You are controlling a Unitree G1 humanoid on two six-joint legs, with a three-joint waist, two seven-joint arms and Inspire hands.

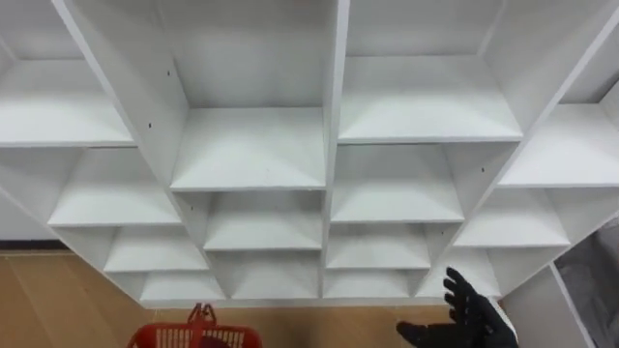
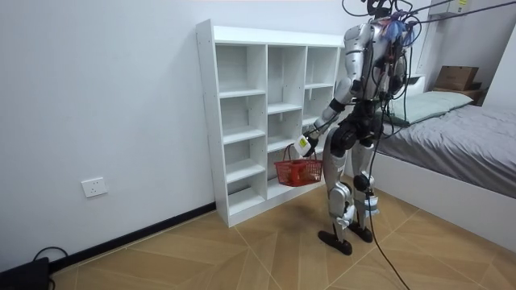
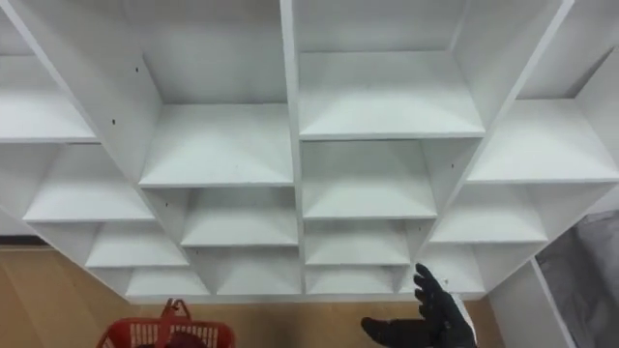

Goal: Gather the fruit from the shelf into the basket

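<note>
Hovering before white shelf unit [image 1: 334, 145], right hand [image 1: 474, 324] fingers spread, empty; left hand [image 2: 305, 144] gripping red basket [image 2: 298, 172] handle.

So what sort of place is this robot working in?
Most likely a bedroom in a home: a bed with grey bedding sits at the room view's right, a white open shelf unit stands against the wall, and the floor is wood.

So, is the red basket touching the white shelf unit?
Apart. In the left eye view, a strip of wooden floor shows between the red basket and the bottom front edge of the white shelf unit.
</note>
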